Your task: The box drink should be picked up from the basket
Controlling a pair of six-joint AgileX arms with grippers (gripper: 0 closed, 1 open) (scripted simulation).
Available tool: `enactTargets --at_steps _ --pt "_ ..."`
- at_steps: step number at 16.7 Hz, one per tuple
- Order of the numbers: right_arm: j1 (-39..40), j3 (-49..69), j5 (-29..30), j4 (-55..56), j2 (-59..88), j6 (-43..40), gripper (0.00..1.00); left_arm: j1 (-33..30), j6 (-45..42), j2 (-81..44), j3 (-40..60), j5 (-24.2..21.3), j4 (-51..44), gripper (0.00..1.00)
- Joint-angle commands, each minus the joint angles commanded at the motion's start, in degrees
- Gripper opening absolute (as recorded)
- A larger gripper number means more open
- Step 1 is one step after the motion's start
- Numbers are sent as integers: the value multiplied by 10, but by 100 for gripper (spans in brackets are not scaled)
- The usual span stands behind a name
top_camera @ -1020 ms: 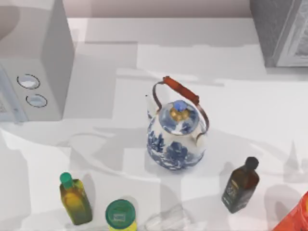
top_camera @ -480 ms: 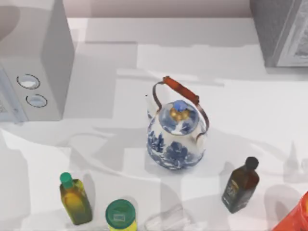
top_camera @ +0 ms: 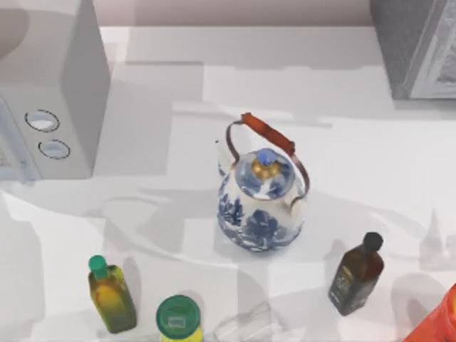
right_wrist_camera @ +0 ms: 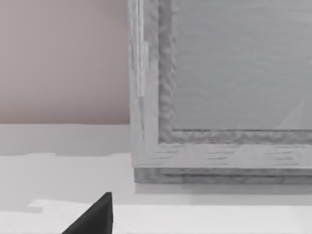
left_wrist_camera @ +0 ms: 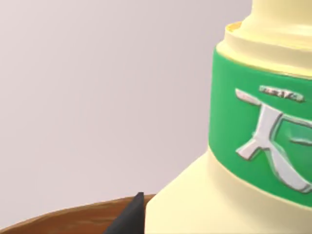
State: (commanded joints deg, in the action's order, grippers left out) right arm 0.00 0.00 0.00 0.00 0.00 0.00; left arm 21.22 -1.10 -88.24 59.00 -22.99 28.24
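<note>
Close up, the left wrist view shows the box drink (left_wrist_camera: 253,146): a pale-yellow bottle with a broad green neck band bearing a white emblem, its shoulder widening below and its neck rising above. One dark fingertip (left_wrist_camera: 130,217) of the left pincer pokes up just beside the bottle's shoulder, with the brown rim of the basket (left_wrist_camera: 63,219) curving behind it; whether that pincer is spread or pinching the bottle I cannot tell. From above, the white desk (top_camera: 178,85) carries a blue-and-white teapot (top_camera: 261,203) with a red-brown handle at its middle, a dark brown bottle (top_camera: 355,274) with a black cap to the right of it, a small yellow-green bottle (top_camera: 110,296) with a green cap at lower left, and a green-lidded jar (top_camera: 178,318) just beside that. A microwave (top_camera: 50,92) stands at the left edge and a grey cabinet (top_camera: 417,46) at the upper right corner. The right wrist view faces that cabinet's framed panel, with one dark fingertip (right_wrist_camera: 95,217) of the right pincer showing; its state I cannot tell either.
</note>
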Motion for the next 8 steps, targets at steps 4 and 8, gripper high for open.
enactTargets --at_steps 4,8 --pt "0 0 0 0 0 0 100 0 0 0 0 0 0 0" --pt "0 0 0 0 0 0 100 2 1 9 13 2 -4 0"
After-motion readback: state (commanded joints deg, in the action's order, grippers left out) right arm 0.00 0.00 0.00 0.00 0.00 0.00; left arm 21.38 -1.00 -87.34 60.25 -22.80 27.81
